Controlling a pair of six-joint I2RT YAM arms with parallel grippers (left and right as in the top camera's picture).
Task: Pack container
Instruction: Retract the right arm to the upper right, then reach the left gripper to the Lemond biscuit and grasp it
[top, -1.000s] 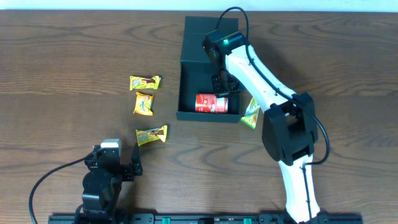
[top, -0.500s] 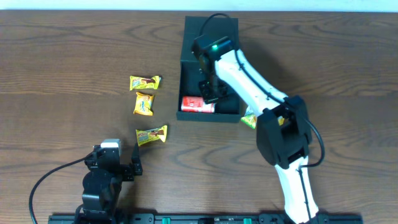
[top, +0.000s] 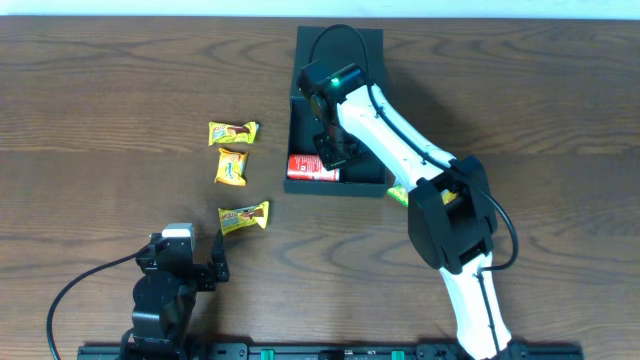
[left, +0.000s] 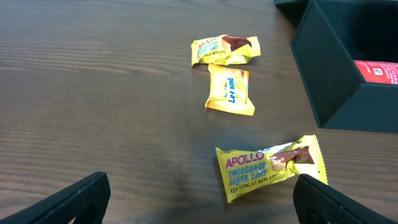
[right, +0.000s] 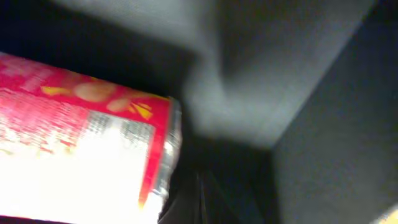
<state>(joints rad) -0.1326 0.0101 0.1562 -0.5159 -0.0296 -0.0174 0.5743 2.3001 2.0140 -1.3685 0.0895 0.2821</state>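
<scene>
Dark teal, the container (top: 340, 187) stands on the brown wooden desk (top: 100, 100) with its flat lid (top: 345, 45) folded back flat on the far side. A red can (top: 312, 167) lies on its side inside the container, against the front wall and close to the front left corner. The right tool (top: 335, 150) reaches down into the container at the can's right end, its white arm stretched over the container's right front corner. From the right wrist view the blurred can, the dark inner walls and the tool's shut fingertips show, so I can tell that this tool is not gripping the can.

Three yellow packets lie on the desk left of the container: one (top: 233, 132) farthest back, one (top: 231, 166) just in front of it, and an Apollo packet (top: 243, 216) nearer the front, a little apart from the other two. A green packet (top: 398, 193) peeks out at the container's right front corner, partly under the arm.

The left tool (left: 202, 180) is low over the desk, well to the left and in front of the container, its fingers spread wide with nothing between them.
</scene>
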